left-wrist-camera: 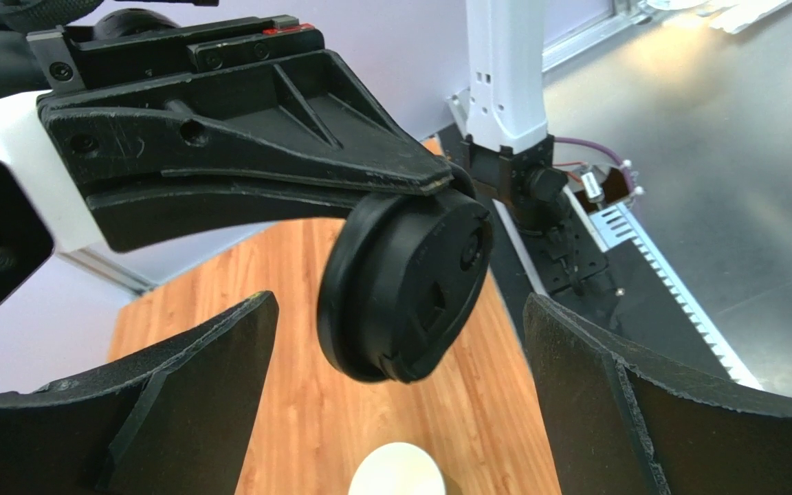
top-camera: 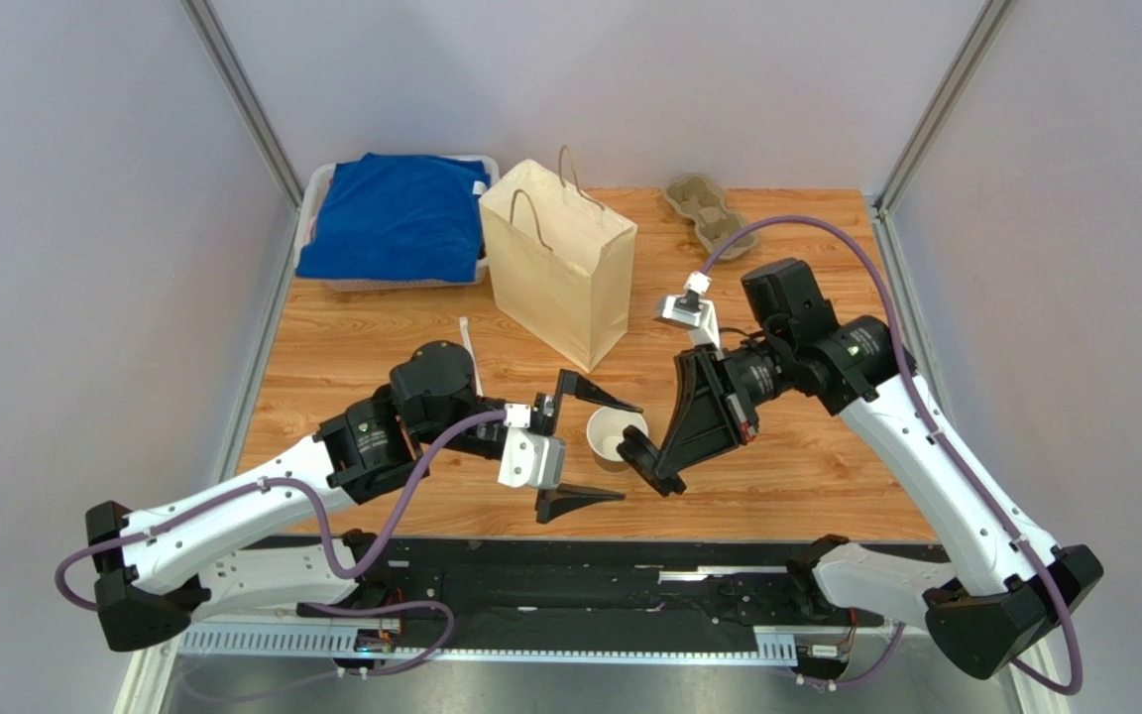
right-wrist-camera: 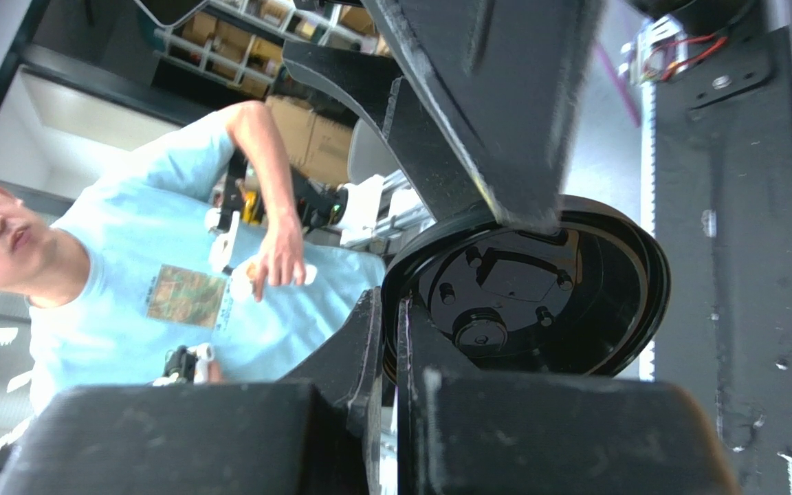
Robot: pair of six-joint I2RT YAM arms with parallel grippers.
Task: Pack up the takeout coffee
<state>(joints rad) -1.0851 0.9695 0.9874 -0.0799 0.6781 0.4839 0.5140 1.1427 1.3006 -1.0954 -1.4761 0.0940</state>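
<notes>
**Top view:** The takeout coffee (top-camera: 616, 435) stands uncovered on the table (top-camera: 830, 446), far below the spread fingers of my left claw (top-camera: 625, 449). My right claw (top-camera: 662, 464) hangs just beside them. The paper bag (top-camera: 559, 275) stands upright behind. I judge that lidding and bagging both remain.

**Left wrist view:** The black lid (left-wrist-camera: 405, 294), indistinct from above, is pinched in my right claw above the takeout coffee.

**Right wrist view:** Only here does the black lid's underside show, gripped at its edge.

From the cup (top-camera: 617, 436), the paper bag (top-camera: 559, 265) blocks 12 o'clock. The left gripper (top-camera: 629, 448) hangs high at 9 o'clock. The right gripper (top-camera: 656, 470), pinching the lid (left-wrist-camera: 405, 294), hangs high at 4 o'clock. Bare wood lies past 3 o'clock.
</notes>
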